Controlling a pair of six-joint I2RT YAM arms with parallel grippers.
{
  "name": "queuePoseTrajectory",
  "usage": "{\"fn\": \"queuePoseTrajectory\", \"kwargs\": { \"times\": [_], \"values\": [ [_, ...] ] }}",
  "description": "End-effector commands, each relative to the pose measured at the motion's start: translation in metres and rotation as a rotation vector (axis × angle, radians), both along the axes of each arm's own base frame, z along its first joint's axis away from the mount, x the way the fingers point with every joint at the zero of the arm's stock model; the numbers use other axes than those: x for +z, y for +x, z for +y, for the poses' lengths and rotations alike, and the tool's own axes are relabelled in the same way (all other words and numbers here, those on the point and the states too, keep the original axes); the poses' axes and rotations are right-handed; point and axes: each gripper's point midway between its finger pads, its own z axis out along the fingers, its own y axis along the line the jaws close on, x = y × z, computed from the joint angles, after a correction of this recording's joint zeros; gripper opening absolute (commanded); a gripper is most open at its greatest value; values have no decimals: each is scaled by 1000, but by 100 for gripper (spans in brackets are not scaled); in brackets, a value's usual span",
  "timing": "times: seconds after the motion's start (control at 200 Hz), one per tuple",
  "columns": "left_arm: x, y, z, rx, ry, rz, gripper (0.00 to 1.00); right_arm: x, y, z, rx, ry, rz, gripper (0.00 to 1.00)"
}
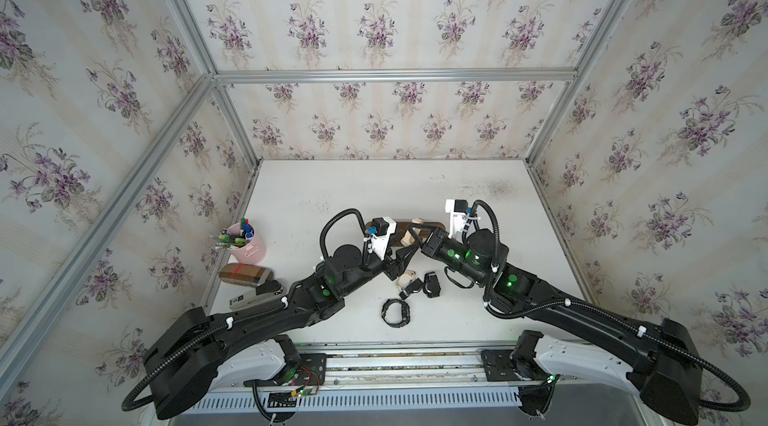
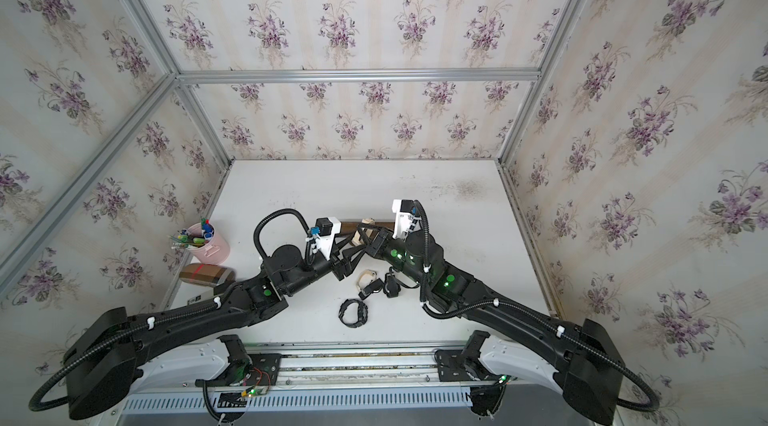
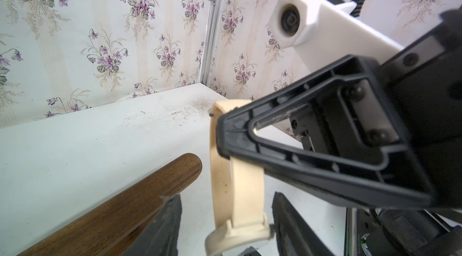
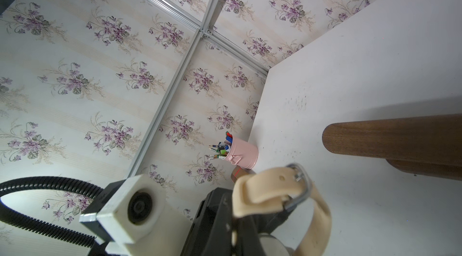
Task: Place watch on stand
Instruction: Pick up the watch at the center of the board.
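A cream-strapped watch (image 3: 237, 187) hangs buckled in a loop in the air near the middle of the dark brown wooden stand (image 3: 112, 204). My right gripper (image 4: 237, 227) is shut on its strap near the buckle. My left gripper (image 3: 225, 229) is open, with one finger on each side of the watch case and a gap on the stand side. In a top view the watch (image 1: 411, 233) sits at the middle of the stand (image 1: 432, 225), with both grippers meeting there. The stand's base is mostly hidden by the arms.
Several other watches lie loose in front of the arms, among them a cream one (image 1: 405, 278) and a black one (image 1: 395, 311). A pink cup of pens (image 1: 247, 243), a brown box with red tape (image 1: 245, 272) and a stapler (image 1: 257, 295) stand at the left edge.
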Motion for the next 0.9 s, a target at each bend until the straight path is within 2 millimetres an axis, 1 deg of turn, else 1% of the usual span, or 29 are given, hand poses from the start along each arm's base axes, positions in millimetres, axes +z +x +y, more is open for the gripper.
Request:
{"fn": "queuePoseTrajectory", "kwargs": {
  "times": [0.0,0.075,0.085,0.1,0.185,0.27,0.285,0.32,0.53,0.654,0.709,0.729,0.894],
  "values": [
    [8,1,-1,3,-21,-6,56,8,0,1,1,42,-3,0],
    [7,1,-1,2,-19,-5,56,8,-1,1,2,42,-3,0],
    [7,1,-2,1,-17,-5,53,8,0,0,1,42,-3,0],
    [7,1,-1,1,-17,-5,51,8,0,0,-1,42,-3,0],
    [5,0,-3,-9,-9,-1,50,8,0,0,-4,44,-1,0],
    [3,0,-4,-13,0,3,54,9,0,-1,-5,47,-3,0],
    [3,0,-4,-12,0,4,58,9,0,-1,-5,46,-3,0],
    [2,0,-4,-13,1,3,60,11,0,-1,-5,50,-6,0],
    [-3,0,-5,-18,14,13,61,12,0,0,-3,57,-5,0],
    [-2,0,-7,-27,11,14,56,11,0,1,-1,56,-2,0],
    [-1,0,-8,-30,13,15,56,9,0,1,-1,53,0,0],
    [-1,0,-8,-29,12,14,51,9,0,1,-1,52,0,0],
    [-1,-1,-8,-34,14,16,43,8,0,0,-6,52,3,0]
  ]
}}
